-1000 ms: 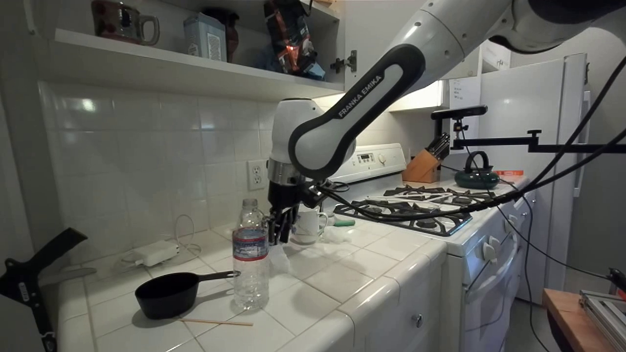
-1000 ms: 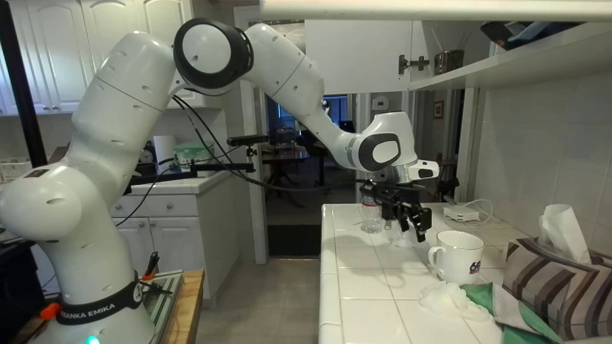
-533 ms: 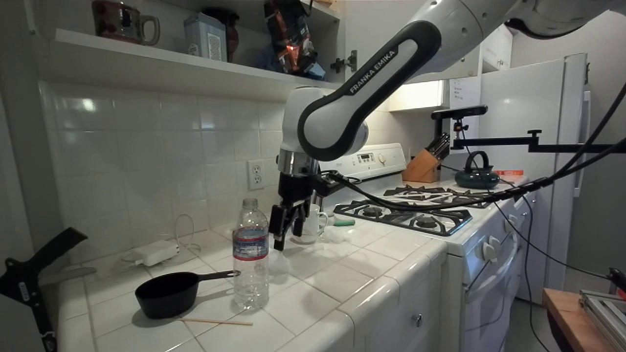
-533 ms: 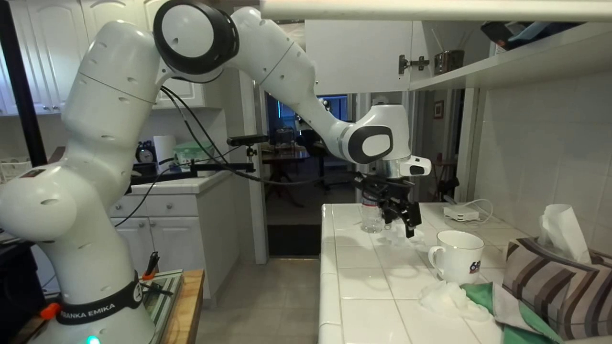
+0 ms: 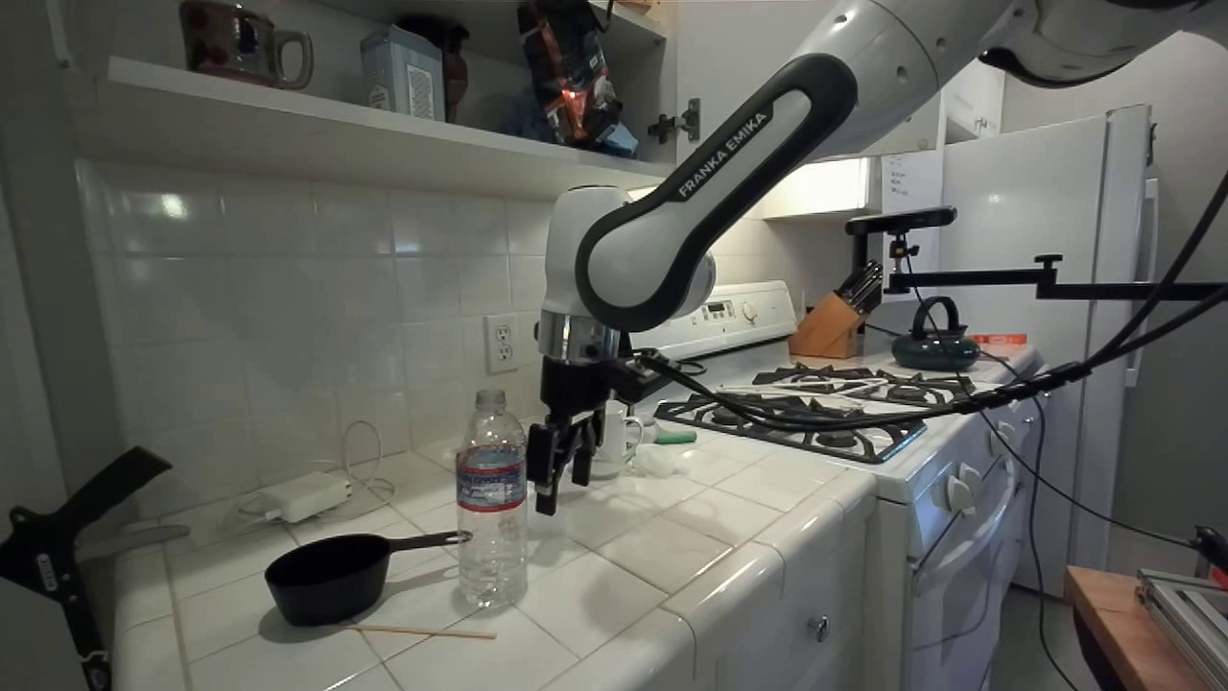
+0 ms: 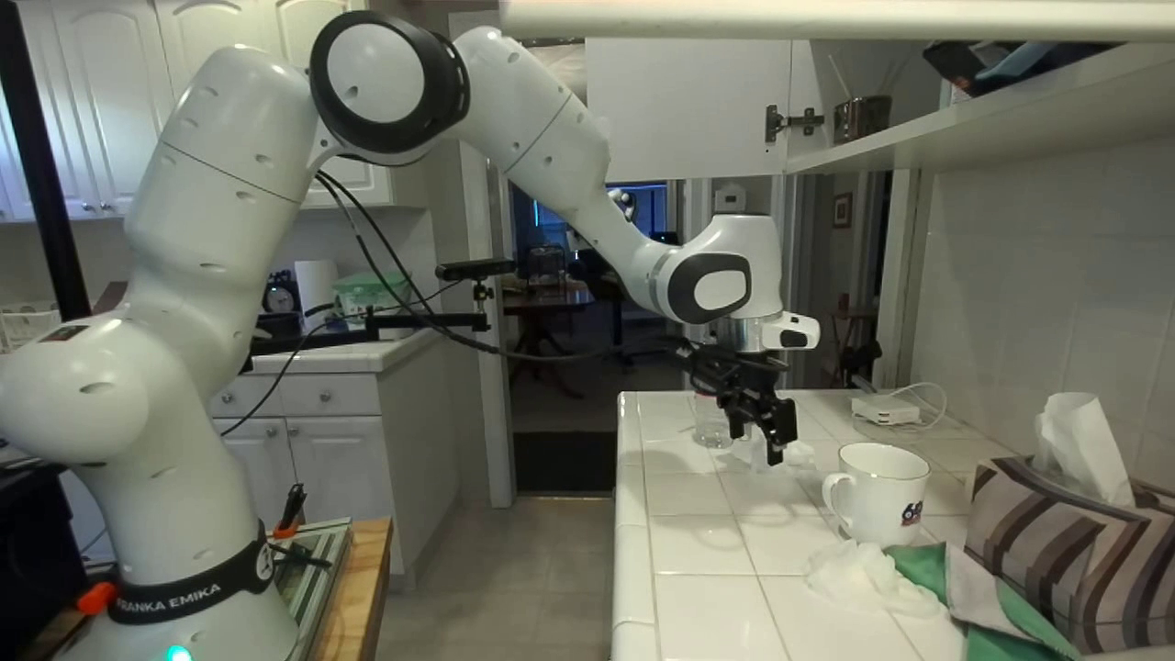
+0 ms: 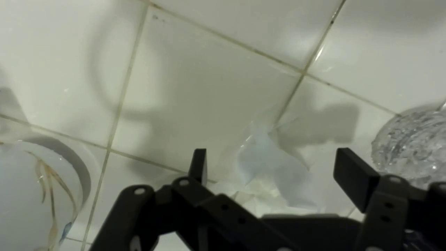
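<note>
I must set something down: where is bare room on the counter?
Bare tiles lie between the white mug and front edge, and between bottle and edge. Crowded: between mug and bottle, where the hand hangs over tissue.

gripper (image 5: 563, 489) is now a bit further from the wall (image 6: 1037, 275) than a second ago, fingers (image 7: 355, 177) spread noticeably wider; the arm (image 5: 720, 192) dips slightly after sitting higher half a second back; the tissue (image 7: 291, 177) looks more spread out on the counter (image 6: 711, 610) too
</note>
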Controlling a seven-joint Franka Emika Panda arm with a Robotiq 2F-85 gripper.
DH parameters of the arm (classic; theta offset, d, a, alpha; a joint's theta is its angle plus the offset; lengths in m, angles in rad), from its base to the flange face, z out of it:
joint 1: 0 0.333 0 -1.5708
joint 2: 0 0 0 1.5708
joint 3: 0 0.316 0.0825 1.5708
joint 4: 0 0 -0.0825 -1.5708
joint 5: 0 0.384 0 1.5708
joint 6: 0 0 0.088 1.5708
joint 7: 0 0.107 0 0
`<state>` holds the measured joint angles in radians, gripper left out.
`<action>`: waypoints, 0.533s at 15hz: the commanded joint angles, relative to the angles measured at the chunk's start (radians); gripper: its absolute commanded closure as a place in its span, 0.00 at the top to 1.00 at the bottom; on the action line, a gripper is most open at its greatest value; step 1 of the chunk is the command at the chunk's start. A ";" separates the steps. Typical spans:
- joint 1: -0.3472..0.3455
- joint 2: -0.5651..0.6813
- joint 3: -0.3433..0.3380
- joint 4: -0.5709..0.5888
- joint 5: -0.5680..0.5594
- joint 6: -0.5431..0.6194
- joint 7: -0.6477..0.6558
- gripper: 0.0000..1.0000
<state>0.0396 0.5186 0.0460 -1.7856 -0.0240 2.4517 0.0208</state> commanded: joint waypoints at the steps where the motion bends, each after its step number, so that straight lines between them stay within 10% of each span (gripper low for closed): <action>1: 0.015 0.037 0.002 0.050 0.008 0.013 -0.002 0.68; 8: 0.036 0.091 -0.009 0.128 -0.002 0.007 0.013 0.17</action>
<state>0.0648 0.5711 0.0460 -1.7109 -0.0241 2.4614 0.0214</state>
